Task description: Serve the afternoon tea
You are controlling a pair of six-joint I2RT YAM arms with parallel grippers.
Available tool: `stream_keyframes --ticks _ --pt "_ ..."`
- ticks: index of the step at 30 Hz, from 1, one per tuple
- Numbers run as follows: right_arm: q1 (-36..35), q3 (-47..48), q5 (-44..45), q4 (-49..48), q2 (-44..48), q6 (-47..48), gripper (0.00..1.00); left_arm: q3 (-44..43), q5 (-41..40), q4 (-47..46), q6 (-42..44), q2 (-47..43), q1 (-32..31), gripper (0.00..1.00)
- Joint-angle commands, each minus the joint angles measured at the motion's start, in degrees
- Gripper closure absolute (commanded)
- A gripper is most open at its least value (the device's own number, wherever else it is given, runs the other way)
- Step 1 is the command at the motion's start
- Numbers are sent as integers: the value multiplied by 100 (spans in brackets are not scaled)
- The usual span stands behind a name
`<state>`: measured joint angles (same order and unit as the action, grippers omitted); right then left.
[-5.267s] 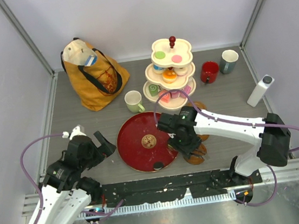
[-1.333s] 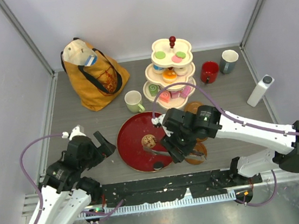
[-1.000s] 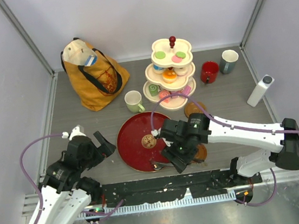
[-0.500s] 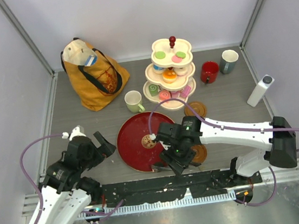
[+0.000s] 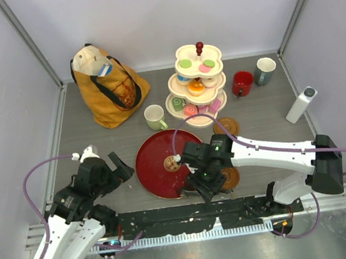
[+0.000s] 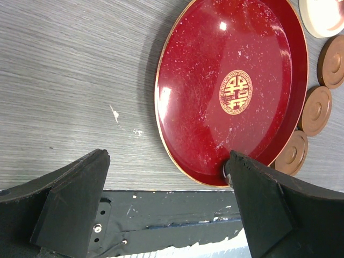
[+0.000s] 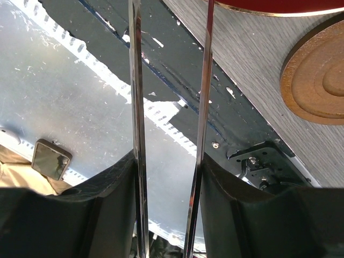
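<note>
Top view was bright & even, w/ diffuse overhead light; shadows were short & soft, detail sharp across the frame. Left wrist view: small white glare spots sat upper centre on the glossy red tray (image 6: 204, 123); the left gripper (image 6: 167, 156) along the bottom was dark & soft-focus. Right wrist view: metal tongs (image 7: 135, 107) threw bright streaks, and the mid-grey floor at left still showed its scratches.

Tips of the tongs (image 7: 135, 80) past the right wrist view's top edge; red tray (image 7: 279, 4) and coaster (image 7: 317, 80) partly cropped.
</note>
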<state>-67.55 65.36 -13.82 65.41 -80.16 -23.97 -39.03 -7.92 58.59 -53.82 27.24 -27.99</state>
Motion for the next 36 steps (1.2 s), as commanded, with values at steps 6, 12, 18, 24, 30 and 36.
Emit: stream_keyframes --ticks 6,12,18,24,30,36 --pt "-30 994 757 253 282 -56 56 9 -43 -111 -40 -70 30 1" --pt "163 2023 1830 69 598 32 57 0 -78 -93 -58 -105 21 0" --pt "846 2920 2524 -914 870 296 58 -9 -95 -84 -67 -158 21 0" --pt "2559 4394 2122 -1461 231 630 59 -9 -69 -84 -49 -114 13 0" --pt "4292 5530 1568 -1268 -544 700 60 -8 -69 -111 -32 -132 30 0" --pt "5524 5584 206 -1215 -1089 885 60 0 -78 -128 -23 -105 30 0"
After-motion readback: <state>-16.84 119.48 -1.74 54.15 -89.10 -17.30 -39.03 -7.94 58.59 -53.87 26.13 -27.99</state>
